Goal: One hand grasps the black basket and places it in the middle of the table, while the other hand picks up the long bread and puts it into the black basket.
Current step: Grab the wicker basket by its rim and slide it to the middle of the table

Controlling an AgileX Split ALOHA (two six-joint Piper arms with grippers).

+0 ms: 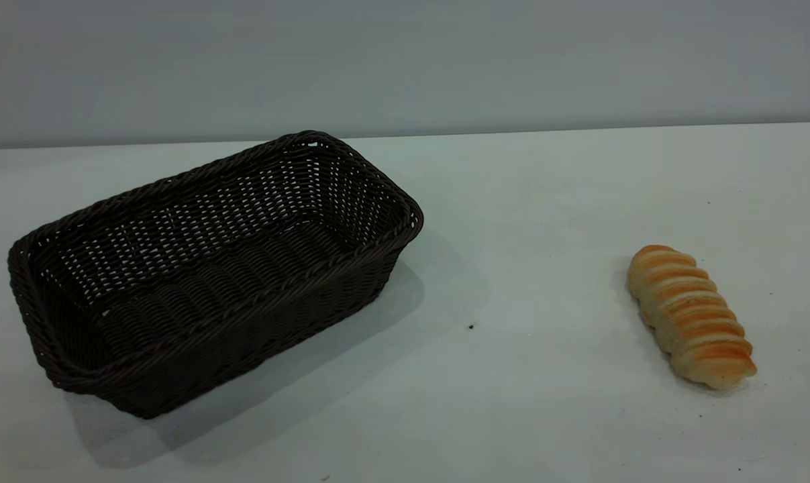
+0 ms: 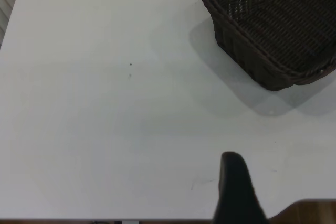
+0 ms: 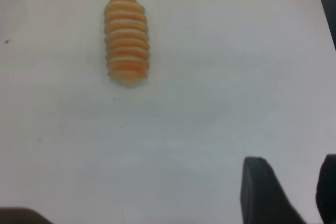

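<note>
Waiting at the start is how both arms look to me: neither has reached its thing, and the exterior view shows no arm at all over the worktop (image 1: 552, 201).

Nearest the right gripper (image 3: 294, 192), two dark fingers (image 3: 262, 192) show in the right wrist view with a clear gap of bare white between them, so they stand apart and hold nothing. Ahead of those fingers, well apart from them, lies the long bread (image 3: 126, 40), flat on the worktop with one end towards the gripper and nothing touching it.

On the left side only one dark finger (image 2: 236, 190) shows in the left wrist view, but the left gripper is open; nothing is in it that I can see. Farther off, ahead and to one side of that finger, the black basket (image 2: 273, 24) stands upright and empty.

From outside, the black basket (image 1: 210, 268) is off towards the left arm's side, the long bread (image 1: 692, 315) towards the right arm's, with bare worktop between them.

My reading is that the first step, fetching the basket, is not yet begun. Next the left gripper needs to travel out to the braided rim, straddle one wall with its fingers, close on it, and drag or lift the basket to the centre.
</note>
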